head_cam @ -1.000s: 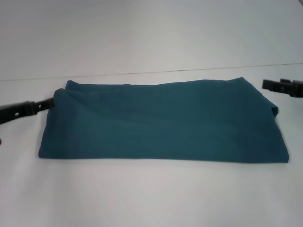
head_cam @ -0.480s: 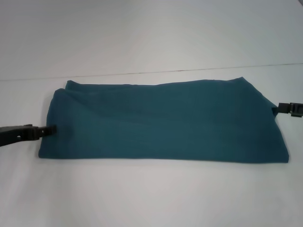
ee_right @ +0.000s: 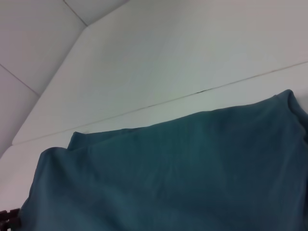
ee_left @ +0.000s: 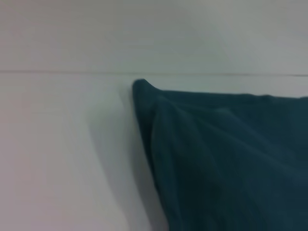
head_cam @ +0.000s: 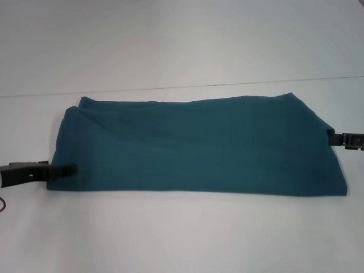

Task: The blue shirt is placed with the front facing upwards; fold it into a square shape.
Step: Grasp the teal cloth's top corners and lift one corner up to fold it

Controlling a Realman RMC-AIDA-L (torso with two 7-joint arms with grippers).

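White table (head_cam: pixel 182 239): blue shirt (head_cam: pixel 193 148) lies as wide band. Left gripper (head_cam: pixel 69 169) slides nearer, reaching near-left corner; right gripper (head_cam: pixel 343 139) at right edge; finger state unclear. Cross-fold likely next.

The light over my work is soft and even, bright on the white table (head_cam: pixel 182 239) with no glare. My blue shirt (head_cam: pixel 196 148) reads dark and flat, its folds barely shaded, and it drops only a thin shadow along its near edge. My left gripper (head_cam: pixel 71 169) looks a bit smeared at the shirt's near left corner. My left wrist view is blurred, with a faint grey shadow on the table beside the cloth. My right wrist view is fairly sharp.
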